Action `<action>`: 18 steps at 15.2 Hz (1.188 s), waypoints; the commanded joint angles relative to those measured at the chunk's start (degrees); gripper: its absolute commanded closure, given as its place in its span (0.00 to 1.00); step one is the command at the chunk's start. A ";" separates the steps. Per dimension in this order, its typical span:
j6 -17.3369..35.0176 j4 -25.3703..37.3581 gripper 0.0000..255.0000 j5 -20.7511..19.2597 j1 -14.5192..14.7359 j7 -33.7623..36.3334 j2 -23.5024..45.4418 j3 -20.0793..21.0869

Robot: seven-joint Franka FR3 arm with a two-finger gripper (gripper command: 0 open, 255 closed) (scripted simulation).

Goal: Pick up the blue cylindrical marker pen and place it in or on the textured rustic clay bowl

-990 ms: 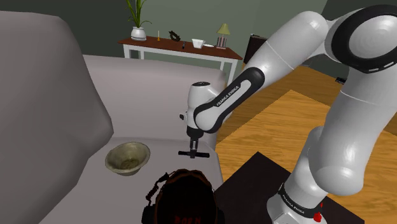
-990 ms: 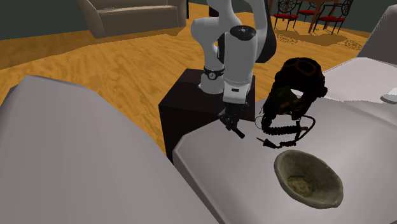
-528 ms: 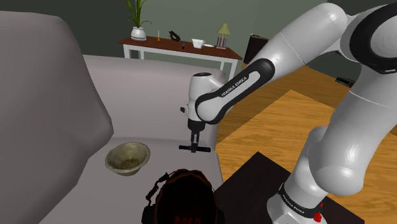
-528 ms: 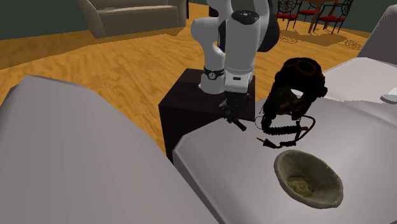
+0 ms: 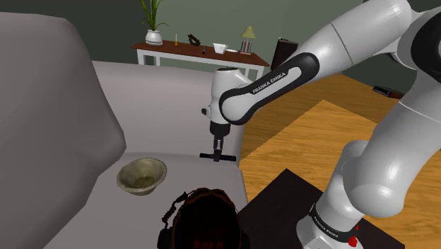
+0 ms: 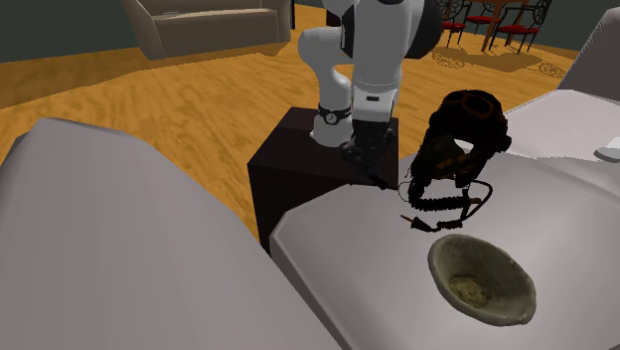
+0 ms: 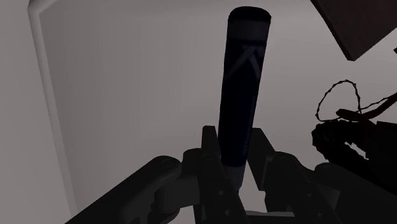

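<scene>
Fingers (image 7: 208, 145) of your gripper (image 5: 217, 153) are clamped on the dark blue marker pen (image 7: 243, 83) near its middle, holding it level over the grey sofa seat (image 5: 169, 124). Your clay bowl (image 5: 141, 175) sits apart on the cushion, near a dark headset (image 5: 201, 219).

marker pen (image 7: 242, 83): dark navy, faint paler crossed lines | gripper (image 7: 233, 136): black | bowl (image 5: 141, 175): mottled olive-tan | sofa seat (image 5: 169, 113): pale grey | floor (image 5: 311, 134): orange wood grain | headset (image 6: 462, 124): black
</scene>
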 commanded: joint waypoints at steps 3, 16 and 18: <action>-3.37 1.22 1.00 -0.07 0.01 0.20 -2.12 0.02; -9.58 28.37 1.00 -1.62 4.89 11.01 18.47 4.86; -11.20 33.78 1.00 -2.19 5.82 12.60 22.23 5.26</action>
